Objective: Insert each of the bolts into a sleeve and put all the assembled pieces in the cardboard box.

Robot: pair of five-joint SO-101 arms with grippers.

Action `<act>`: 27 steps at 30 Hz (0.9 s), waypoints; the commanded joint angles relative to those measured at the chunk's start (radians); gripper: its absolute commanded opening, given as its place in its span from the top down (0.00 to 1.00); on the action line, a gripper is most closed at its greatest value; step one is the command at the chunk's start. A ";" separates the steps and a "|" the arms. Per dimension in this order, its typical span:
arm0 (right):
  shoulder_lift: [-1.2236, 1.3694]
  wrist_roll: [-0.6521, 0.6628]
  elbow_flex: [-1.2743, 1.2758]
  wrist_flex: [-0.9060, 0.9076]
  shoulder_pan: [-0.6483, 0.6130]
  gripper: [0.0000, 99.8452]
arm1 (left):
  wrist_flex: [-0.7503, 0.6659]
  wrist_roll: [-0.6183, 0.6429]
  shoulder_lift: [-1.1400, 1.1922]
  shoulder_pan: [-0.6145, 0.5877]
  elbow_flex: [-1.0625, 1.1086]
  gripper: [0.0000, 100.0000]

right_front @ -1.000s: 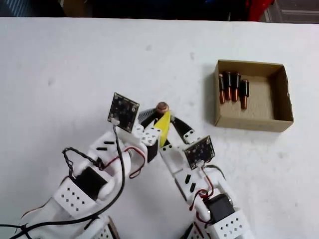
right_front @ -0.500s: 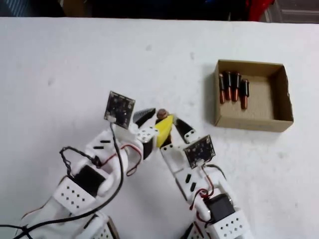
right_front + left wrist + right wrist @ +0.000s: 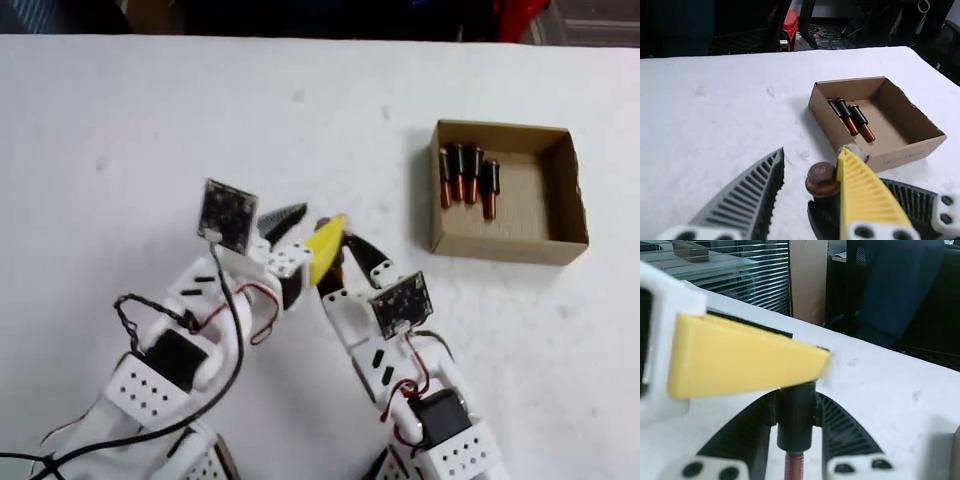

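Note:
My right gripper point(image 3: 796, 402) is shut on a black sleeve point(image 3: 796, 420) held upright between its two black fingers, and a copper threaded bolt end point(image 3: 794, 467) sticks out of the sleeve towards the camera. The bolt's copper head point(image 3: 821, 179) sits on top of the sleeve. My left gripper point(image 3: 812, 152) is open around that head, its yellow finger point(image 3: 860, 195) close beside it and its grey finger point(image 3: 747, 197) well apart. In the high view both grippers meet at mid-table point(image 3: 325, 235). The cardboard box point(image 3: 560, 190) holds several assembled pieces point(image 3: 467, 180).
The box stands to the right of the grippers, a short way off across bare white table point(image 3: 150, 120). From the left wrist the box point(image 3: 910, 130) is seen beyond the bolt head. Dark room clutter lies past the table's far edge.
My left gripper has opened around the bolt head and shifted slightly to the left. The right gripper has kept still with the sleeve and bolt.

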 commanded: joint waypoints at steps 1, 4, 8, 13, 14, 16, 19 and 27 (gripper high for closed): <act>-0.012 -0.003 0.009 -0.007 0.015 0.98 | 0.031 -0.003 -0.015 -0.056 -0.104 0.81; -0.008 -0.003 0.009 -0.005 0.015 0.98 | 0.092 -0.002 -0.015 -0.073 -0.170 0.81; -0.013 -0.003 0.009 0.042 0.016 0.98 | 0.209 -0.006 -0.015 -0.073 -0.264 0.81; -0.013 -0.003 0.009 0.054 0.016 0.98 | 0.381 -0.011 -0.015 -0.074 -0.384 0.81; -0.013 -0.003 0.009 0.054 0.016 0.98 | 0.425 -0.026 -0.015 -0.079 -0.408 0.81; -0.013 -0.003 0.009 0.054 0.016 0.98 | 0.502 -0.072 -0.015 -0.102 -0.451 0.82; -0.013 -0.003 0.009 0.054 0.016 0.98 | 0.582 -0.121 -0.015 -0.160 -0.503 0.90; -0.013 -0.003 0.009 0.056 0.018 0.98 | 0.772 -0.199 -0.053 -0.266 -0.605 0.98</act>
